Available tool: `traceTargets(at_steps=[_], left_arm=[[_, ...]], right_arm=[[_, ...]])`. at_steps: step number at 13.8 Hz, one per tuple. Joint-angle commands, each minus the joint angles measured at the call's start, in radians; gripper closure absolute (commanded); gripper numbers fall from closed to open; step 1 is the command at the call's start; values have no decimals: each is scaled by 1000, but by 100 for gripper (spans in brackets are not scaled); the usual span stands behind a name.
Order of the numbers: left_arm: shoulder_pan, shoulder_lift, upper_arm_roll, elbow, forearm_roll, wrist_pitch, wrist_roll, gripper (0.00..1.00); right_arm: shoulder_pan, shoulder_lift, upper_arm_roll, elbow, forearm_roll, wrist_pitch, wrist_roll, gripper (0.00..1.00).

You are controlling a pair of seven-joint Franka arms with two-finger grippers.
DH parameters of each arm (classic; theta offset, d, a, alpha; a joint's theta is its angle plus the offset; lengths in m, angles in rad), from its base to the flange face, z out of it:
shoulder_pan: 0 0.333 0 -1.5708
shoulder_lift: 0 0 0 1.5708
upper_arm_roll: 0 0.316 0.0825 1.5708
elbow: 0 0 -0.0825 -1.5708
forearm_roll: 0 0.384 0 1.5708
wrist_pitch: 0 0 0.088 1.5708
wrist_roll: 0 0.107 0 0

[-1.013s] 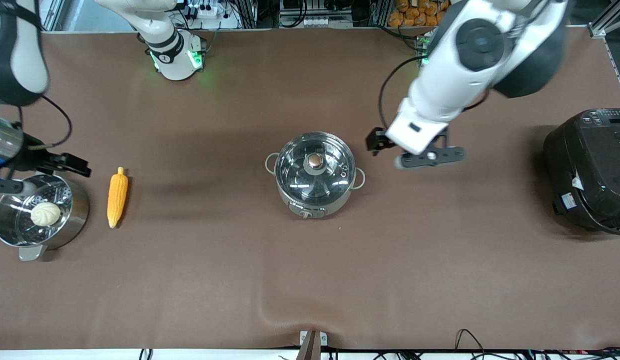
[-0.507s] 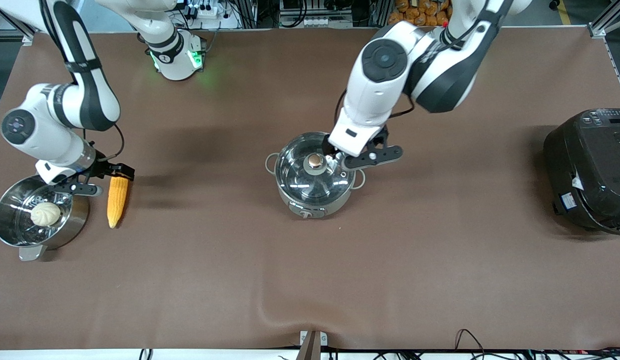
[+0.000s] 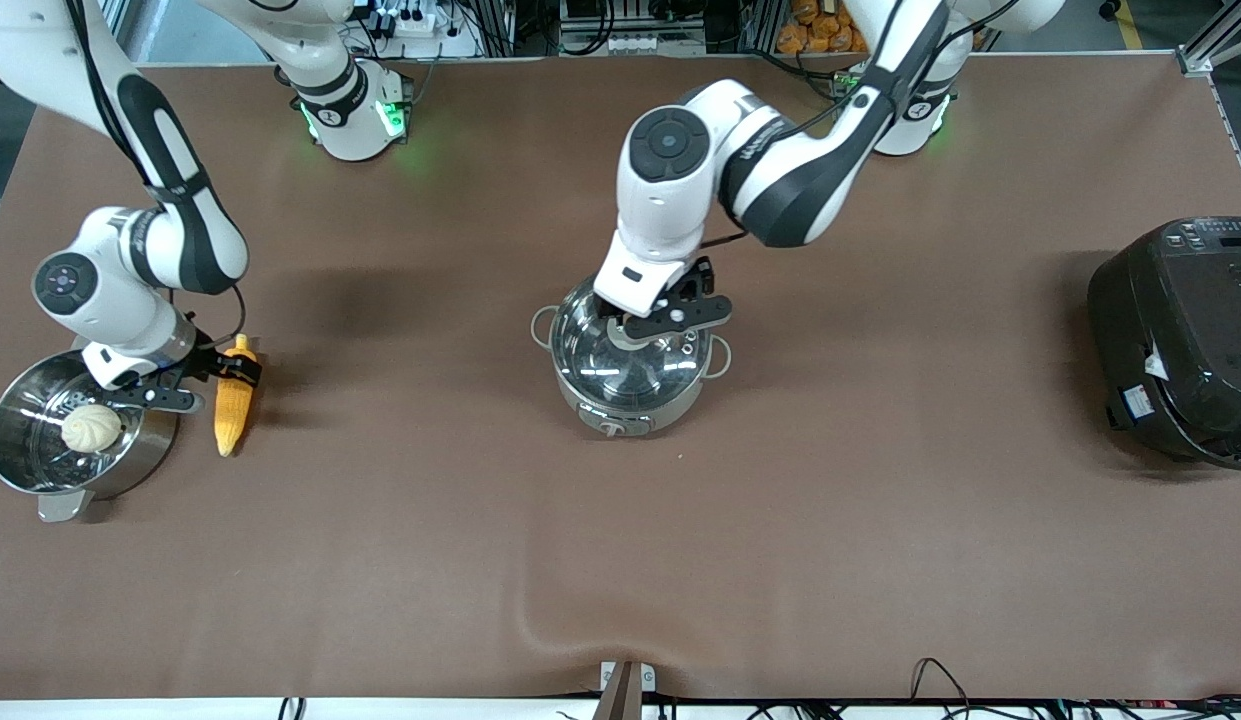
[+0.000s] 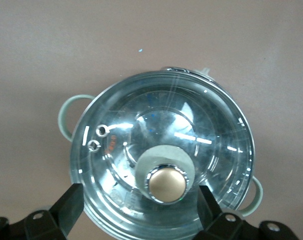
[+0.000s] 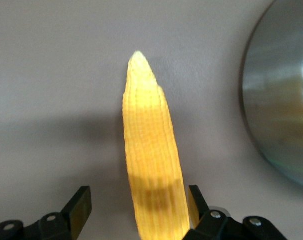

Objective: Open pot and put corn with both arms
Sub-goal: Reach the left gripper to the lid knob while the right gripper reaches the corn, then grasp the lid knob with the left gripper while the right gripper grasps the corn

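Note:
The grey pot (image 3: 620, 412) stands mid-table with its glass lid (image 3: 635, 375) on. My left gripper (image 3: 642, 325) hangs over the lid, hiding the knob in the front view. In the left wrist view the left gripper (image 4: 139, 210) is open, its fingers (image 4: 69, 207) wide apart on either side of the tan knob (image 4: 167, 184), touching nothing. The yellow corn (image 3: 232, 415) lies on the table toward the right arm's end. My right gripper (image 3: 230, 372) is low over its thick end. In the right wrist view the right gripper (image 5: 139, 205) is open, straddling the corn (image 5: 150, 160).
A bare steel steamer pot (image 3: 145, 440) holding a white bun (image 3: 91, 428) stands beside the corn, and its wall shows in the right wrist view (image 5: 281, 100). A large black rice cooker (image 3: 1180, 340) sits at the left arm's end of the table.
My left gripper has moved from beside the pot to over the lid's knob. My right gripper has moved from over the steamer pot and come down over the corn's thick end.

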Motion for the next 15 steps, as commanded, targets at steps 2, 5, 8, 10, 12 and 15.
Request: traceTargets(at_steps=[2,5,8,10,12,15], left_arm=[[-26,70,12,74,70,0,-43,2],[-43,85,13,74,87,26,-69,3],[-55,101,13,74,89,42,-71,6],[-57,107,13,74,89,43,-72,8],[-58,108,13,71,92,43,-71,10],[-58,116,10,68,97,43,-71,16]], right_arm=[[-31,35,11,21,-40,28,2,16],[-33,42,12,21,-46,37,2,25],[-25,61,12,34,-61,39,2,40],[-37,81,11,48,-61,42,2,40],[-59,93,14,53,-61,43,2,39],[-50,85,15,53,-60,40,11,53]])
